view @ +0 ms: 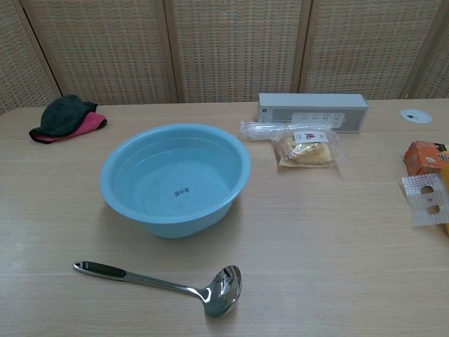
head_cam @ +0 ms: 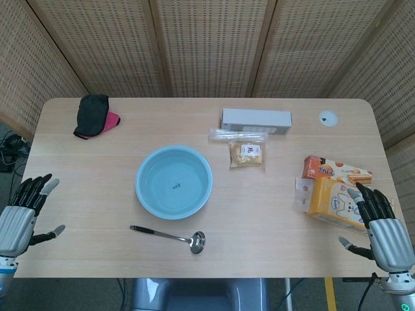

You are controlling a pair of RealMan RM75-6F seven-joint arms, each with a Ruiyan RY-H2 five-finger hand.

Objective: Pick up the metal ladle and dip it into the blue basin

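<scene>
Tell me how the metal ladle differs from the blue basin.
The metal ladle is slim, shiny silver with a dark grip; the blue basin is wide, round and matte light blue. The ladle lies flat along the near edge, bowl to the right; the basin stands upright behind it. Both rest untouched on the wooden table, apart from each other.

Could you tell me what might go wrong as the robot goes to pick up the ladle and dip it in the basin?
The metal ladle lies flat on the table, so its thin handle may slip from the fingers. The blue basin sits close behind it; a reaching hand could nudge it. Both the left hand and right hand start far off.
</scene>
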